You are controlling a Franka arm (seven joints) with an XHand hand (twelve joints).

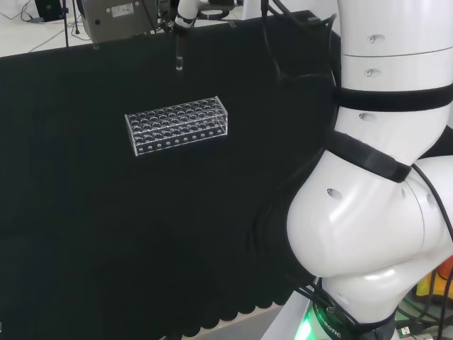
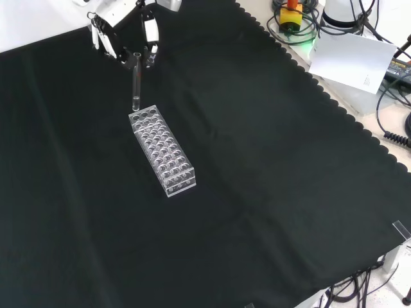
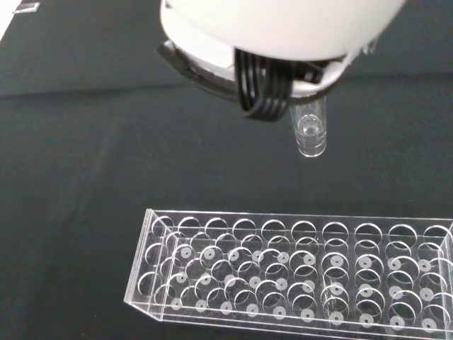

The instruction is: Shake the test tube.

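A clear glass test tube (image 2: 136, 82) hangs upright in the air, held near its top by the hand (image 2: 122, 33), whose fingers are curled round it. In the head view the test tube (image 1: 179, 57) hangs below the hand (image 1: 185, 15) at the top, beyond the clear plastic tube rack (image 1: 178, 125). The front view shows the tube's lower end just above the far end of the rack (image 2: 162, 150). The wrist view looks past the hand at the test tube's lower end, with the rack (image 3: 297, 273) below; its holes look bare.
The black cloth (image 2: 270, 167) covers the bench, with a scalloped edge at the front view's right. Cables and a white sheet (image 2: 350, 61) lie off the cloth there. In the head view the arm's white links (image 1: 382, 177) rise at the right.
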